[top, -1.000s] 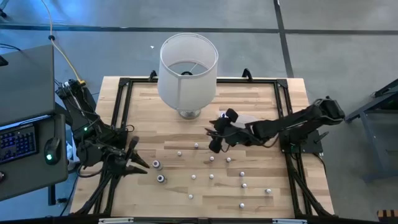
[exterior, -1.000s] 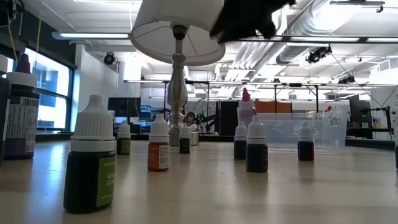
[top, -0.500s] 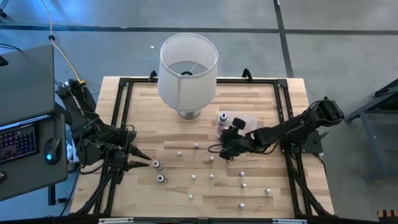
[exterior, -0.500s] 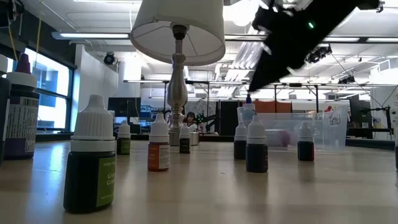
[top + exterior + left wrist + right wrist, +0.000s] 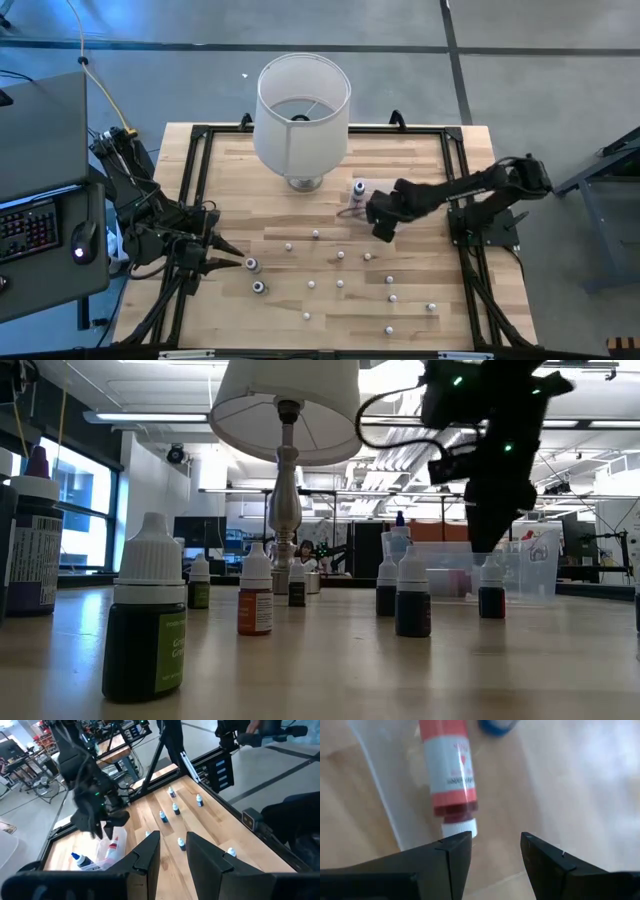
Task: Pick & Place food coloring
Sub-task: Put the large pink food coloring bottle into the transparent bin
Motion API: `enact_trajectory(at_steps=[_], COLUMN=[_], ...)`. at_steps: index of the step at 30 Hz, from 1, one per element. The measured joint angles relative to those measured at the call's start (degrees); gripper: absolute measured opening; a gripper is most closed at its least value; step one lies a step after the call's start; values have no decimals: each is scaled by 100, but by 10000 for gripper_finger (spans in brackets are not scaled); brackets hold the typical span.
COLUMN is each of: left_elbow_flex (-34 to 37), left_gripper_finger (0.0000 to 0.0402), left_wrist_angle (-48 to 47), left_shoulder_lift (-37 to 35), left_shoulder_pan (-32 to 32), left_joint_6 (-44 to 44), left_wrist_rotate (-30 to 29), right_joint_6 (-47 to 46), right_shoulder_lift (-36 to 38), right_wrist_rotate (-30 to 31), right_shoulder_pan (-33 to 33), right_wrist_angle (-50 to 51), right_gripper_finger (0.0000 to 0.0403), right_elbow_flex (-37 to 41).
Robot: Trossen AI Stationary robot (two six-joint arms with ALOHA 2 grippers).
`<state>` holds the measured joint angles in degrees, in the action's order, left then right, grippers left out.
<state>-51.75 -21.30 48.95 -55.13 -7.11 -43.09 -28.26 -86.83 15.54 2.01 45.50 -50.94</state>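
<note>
Red-bodied food coloring [image 5: 448,767] lies in clear tub [image 5: 380,810] | right end effector [image 5: 495,851] above it, released, empty | left end effector [image 5: 172,851] parted at surface [image 5: 400,160] edge

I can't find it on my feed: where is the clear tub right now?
In the high view the clear tub sits right of the lamp base, directly under the right gripper, with a red bottle lying inside.

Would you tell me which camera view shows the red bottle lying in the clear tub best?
The right wrist view: the red bottle shows large in it, lying on its side just beyond the open right gripper. The left wrist view shows it small inside the clear tub; the low view, a pink blur; the high view hides it under the arm.
</note>
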Motion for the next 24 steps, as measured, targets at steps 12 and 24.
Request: enact_trajectory(at_steps=[12, 24], left_elbow_flex=[0, -2], left_gripper_finger=[92, 92], left_wrist_angle=[-196, -269], left_shoulder_lift=[0, 0], left_shoulder_pan=[0, 0], left_joint_6=[7, 7], left_wrist_rotate=[-9, -7], right_joint_6=[745, 1135], right_shoulder_lift=[0, -21], right_wrist_rotate=[-1708, -1708], right_shoulder_pan=[-679, -543], right_wrist_angle=[-350, -1171], right_gripper_finger=[164, 164], right_elbow_flex=[0, 747])
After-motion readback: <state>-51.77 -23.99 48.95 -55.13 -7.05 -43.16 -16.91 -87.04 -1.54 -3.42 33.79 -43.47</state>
